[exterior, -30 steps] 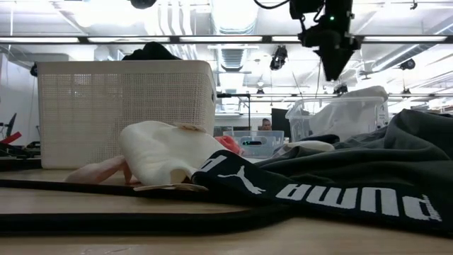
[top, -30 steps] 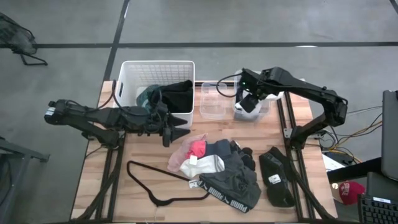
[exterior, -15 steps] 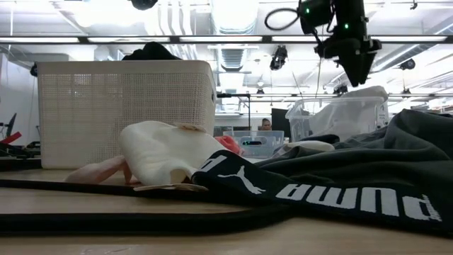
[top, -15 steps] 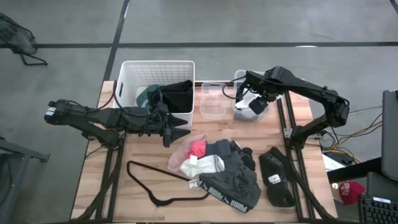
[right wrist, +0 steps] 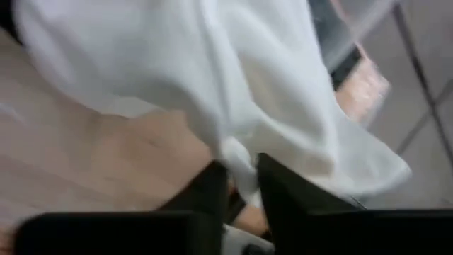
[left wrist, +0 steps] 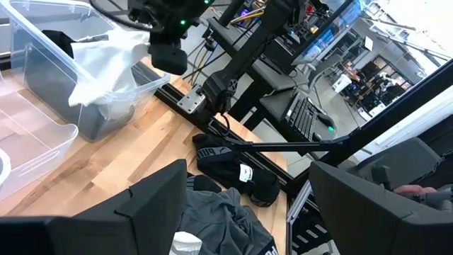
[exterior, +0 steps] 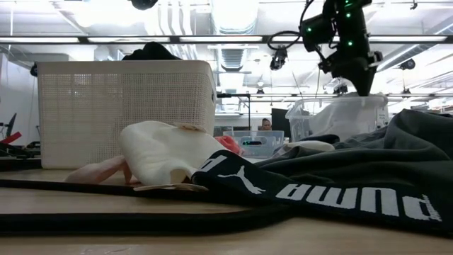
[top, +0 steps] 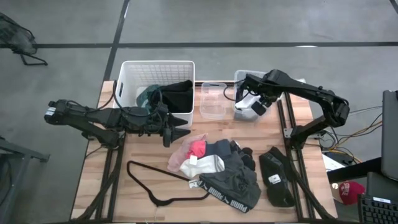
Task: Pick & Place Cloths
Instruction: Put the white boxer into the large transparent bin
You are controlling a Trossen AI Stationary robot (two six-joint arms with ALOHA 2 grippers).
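Two dark arms worked over a wooden table. At the back of the table stood a big white basket with teal and black cloths hanging out of it. Just beside the basket sat a small clear tub, and next to that a second clear bin.

A pile of cloths lay near the middle of the table, toward the front. It had a big dark grey piece, a pink one, a red one and a white one. A black waistband with white letters sat at the front edge of the pile. One more black cloth lay apart from the pile, near the right edge of the table. A thin black wire hanger lay on the wood just beside the pile.

The right gripper hung over the second clear bin. Its fingers were pinched onto a white cloth, which drooped down into the bin. From the low view the right gripper pointed down just above the bin's top.

The left gripper waited high in front of the basket, near the pink cloth. Its fingers were spread apart and held nothing
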